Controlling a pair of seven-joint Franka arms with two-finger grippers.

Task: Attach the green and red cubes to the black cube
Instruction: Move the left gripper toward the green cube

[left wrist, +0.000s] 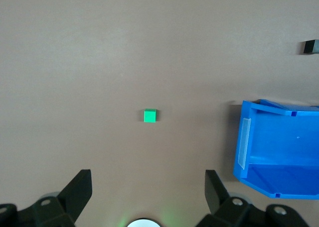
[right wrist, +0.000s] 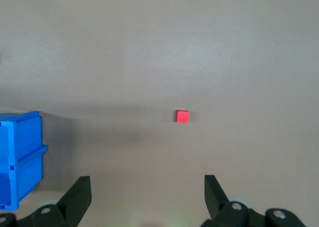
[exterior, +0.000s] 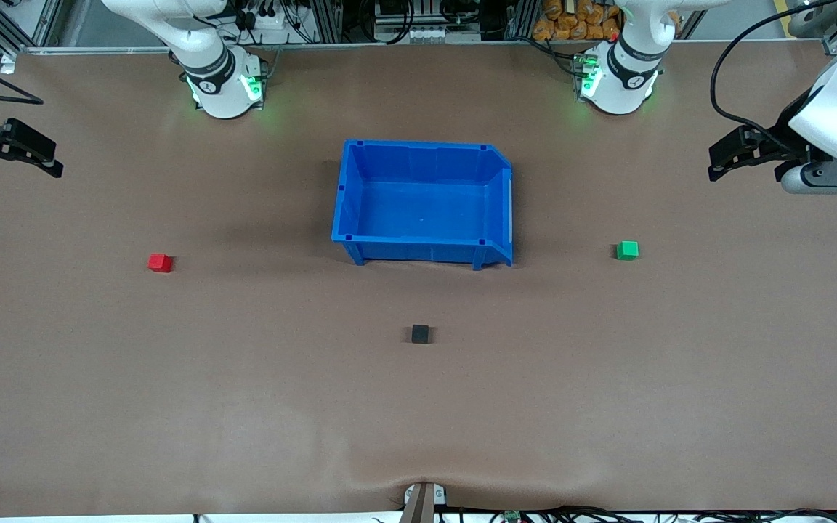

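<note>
The broad brown matte worktop (exterior: 244, 407) carries everything. At its middle sits an open blue plastic bin (exterior: 352, 190), empty inside. The two white arms wait raised at either end. The left gripper (exterior: 734, 161), black with two fingers, hangs over the worktop's edge at the left arm's end, its fingers spread wide and holding nothing; the right gripper (exterior: 22, 151) hangs likewise over the right arm's end, fingers apart and empty.

The three cubes are well apart. The small bright green cube (exterior: 628, 250) lies beside the bin toward the left arm's end; the small bright red cube (exterior: 160, 262) lies toward the right arm's end; the small matte black cube (exterior: 421, 334) sits nearer the front camera than the bin.

Each cube looks rigid and light, so it would probably slide or tip if nudged; a square pinch on two opposite flat side faces seems safest.

Only the front view shows all three cubes together. The left wrist view shows the green cube centred ahead of its open fingers, with the black cube at the frame's edge; the right wrist view shows the red cube but neither of the others.
</note>
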